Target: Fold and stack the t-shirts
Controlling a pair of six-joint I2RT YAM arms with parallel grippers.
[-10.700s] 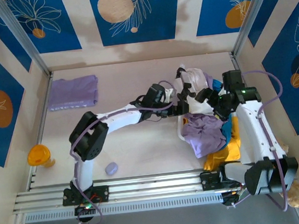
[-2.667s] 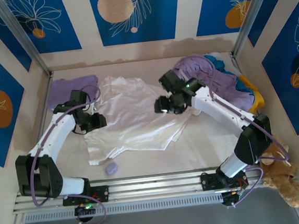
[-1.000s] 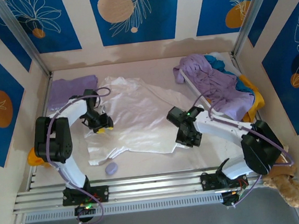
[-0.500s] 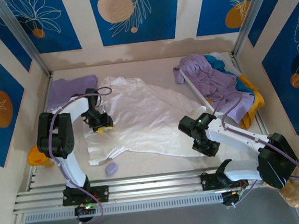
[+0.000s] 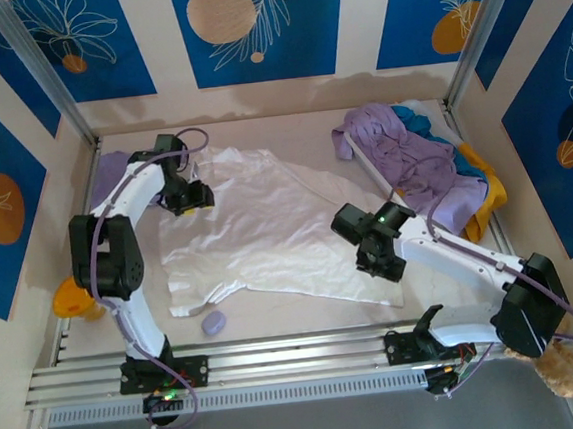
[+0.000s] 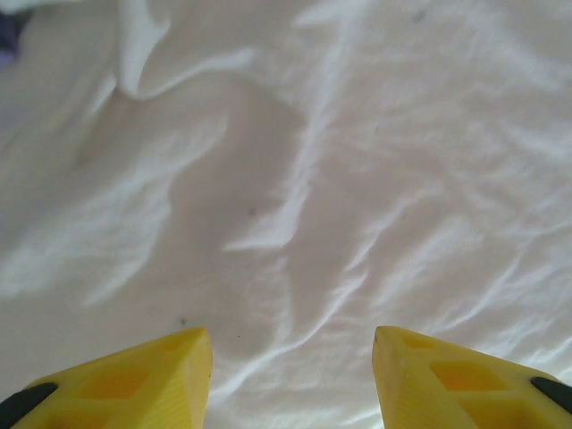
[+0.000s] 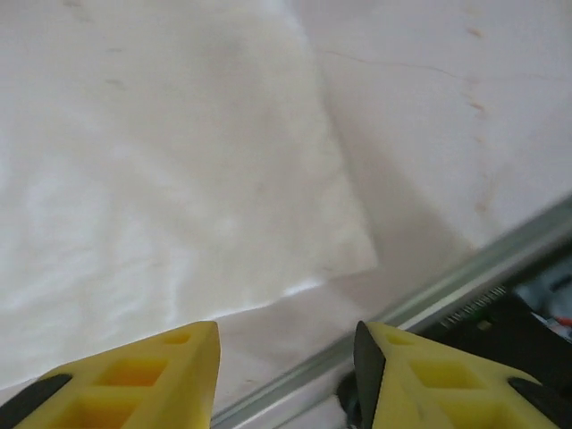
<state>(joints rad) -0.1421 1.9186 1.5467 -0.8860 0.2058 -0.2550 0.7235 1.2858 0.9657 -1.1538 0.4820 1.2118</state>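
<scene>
Table (image 5: 290, 139): large white t-shirt (image 5: 267, 226) lies spread across the middle, wrinkled, with its near-right hem corner laid out flat. An unfolded pile of lavender, teal and yellow shirts (image 5: 412, 158) sits far right, and one folded lavender shirt (image 5: 107, 167) far left. Step judged: smoothing before the first fold. To do it well, pinch single-layer edges at sleeve and hem, draw outward evenly, and keep the cloth low so creases flatten. Left gripper (image 5: 193, 197) hovers over the shirt's far-left shoulder area, its yellow fingers (image 6: 161, 371) moderately apart, cloth beneath, nothing pinched. Right gripper (image 5: 381, 264) hangs over the near-right hem corner, fingers (image 7: 152, 366) apart and empty; the corner lies just ahead of the tips.
</scene>
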